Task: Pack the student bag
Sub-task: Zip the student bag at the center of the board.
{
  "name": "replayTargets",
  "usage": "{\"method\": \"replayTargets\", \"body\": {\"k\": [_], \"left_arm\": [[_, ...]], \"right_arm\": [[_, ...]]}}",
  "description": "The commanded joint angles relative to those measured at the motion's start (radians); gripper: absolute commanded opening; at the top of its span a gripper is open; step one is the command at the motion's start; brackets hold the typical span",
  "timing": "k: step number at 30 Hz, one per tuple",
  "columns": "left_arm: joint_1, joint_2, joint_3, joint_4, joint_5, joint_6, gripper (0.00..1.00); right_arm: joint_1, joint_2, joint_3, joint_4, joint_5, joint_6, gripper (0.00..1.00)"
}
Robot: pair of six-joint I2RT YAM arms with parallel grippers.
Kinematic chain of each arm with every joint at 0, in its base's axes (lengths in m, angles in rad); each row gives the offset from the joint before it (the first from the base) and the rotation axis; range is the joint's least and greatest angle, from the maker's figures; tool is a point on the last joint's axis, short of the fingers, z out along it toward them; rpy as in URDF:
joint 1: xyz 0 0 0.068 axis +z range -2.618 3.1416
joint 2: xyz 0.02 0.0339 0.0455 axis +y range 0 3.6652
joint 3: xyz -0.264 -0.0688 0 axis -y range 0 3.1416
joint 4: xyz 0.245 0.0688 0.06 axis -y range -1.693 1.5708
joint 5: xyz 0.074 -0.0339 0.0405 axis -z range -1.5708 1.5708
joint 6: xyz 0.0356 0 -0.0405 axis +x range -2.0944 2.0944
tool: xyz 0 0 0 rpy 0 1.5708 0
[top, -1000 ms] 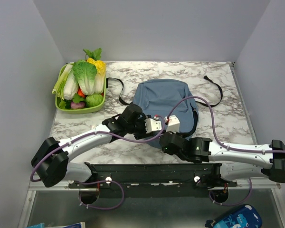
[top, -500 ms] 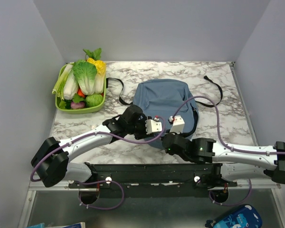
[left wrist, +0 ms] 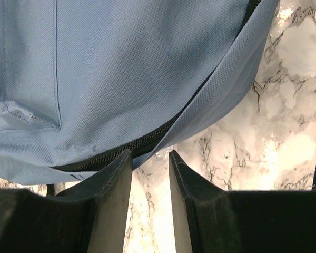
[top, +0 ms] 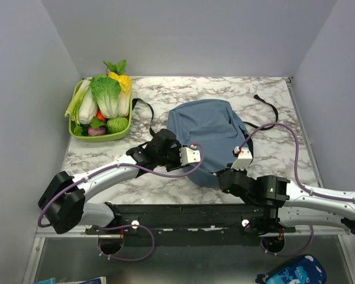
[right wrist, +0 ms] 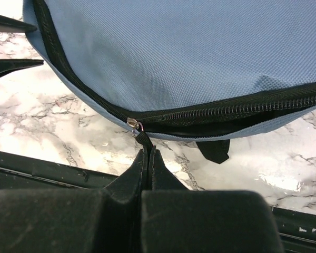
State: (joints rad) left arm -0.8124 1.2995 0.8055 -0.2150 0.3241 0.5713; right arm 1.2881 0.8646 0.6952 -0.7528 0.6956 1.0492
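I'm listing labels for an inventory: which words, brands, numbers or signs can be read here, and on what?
No text can be read in any view.
student bag: plain blue fabric, no label or logo showing.
blue pouch, below the table's near edge: white print, too small and blurred to read.

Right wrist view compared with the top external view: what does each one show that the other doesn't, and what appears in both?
Only the right wrist view shows the right end effector shut on the zipper pull of the student bag, with the black zipper slightly parted beside it. Only the top external view shows the green tray of vegetables, the bag's black straps, and the whole left arm and right arm. Both show the blue bag lying on the marble table.
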Motion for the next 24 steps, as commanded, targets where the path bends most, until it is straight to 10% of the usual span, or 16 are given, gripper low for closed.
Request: {"method": "replayTargets", "body": {"k": [1,11,24], "left_arm": [[0.007,-0.025,0.064,-0.098,0.036,-0.031,0.41],[-0.051,0.059,0.146,-0.055,0.303,-0.302,0.57],[-0.111,0.147,0.066,0.233,0.231,-0.384,0.63]], "right_arm": [[0.004,0.011,0.001,0.024,0.022,-0.023,0.01],[0.004,0.061,0.073,0.084,-0.005,-0.048,0.01],[0.004,0.024,0.043,0.066,-0.056,0.003,0.0]]}}
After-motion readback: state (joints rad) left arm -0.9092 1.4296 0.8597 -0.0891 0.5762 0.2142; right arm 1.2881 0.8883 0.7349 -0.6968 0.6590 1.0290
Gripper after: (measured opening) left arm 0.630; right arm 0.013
